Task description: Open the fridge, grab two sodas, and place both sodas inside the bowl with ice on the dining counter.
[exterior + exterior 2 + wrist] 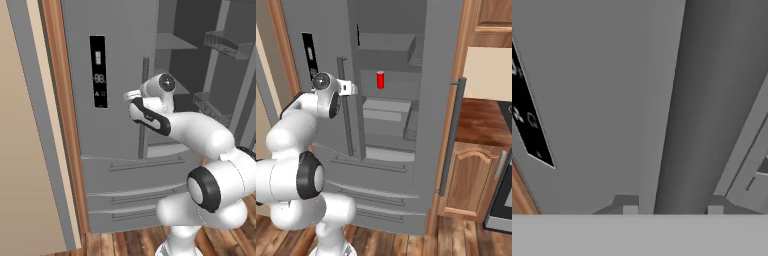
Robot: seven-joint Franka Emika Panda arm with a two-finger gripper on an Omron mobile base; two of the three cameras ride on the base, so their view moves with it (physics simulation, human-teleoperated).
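The grey fridge point(115, 50) stands close in front; its left door carries the black display panel point(98, 71). My gripper point(133, 95) is at that door's vertical bar handle point(144, 125), about chest height. In the hand view the thick grey handle point(707, 100) runs between my two fingertips point(630, 210), and the gripper point(672, 210) is open around it. The right door point(443, 75) is swung open and shows grey shelves. A small red soda can point(380, 79) stands upright on a middle shelf, to the right of my gripper point(352, 89) and deeper inside.
The open door's long handle point(453, 135) juts out toward the right. Fridge drawers point(145, 200) lie below my arm. Wood cabinets point(473, 180) and a dark countertop point(481, 120) sit at the right. A beige wall panel point(25, 150) bounds the left.
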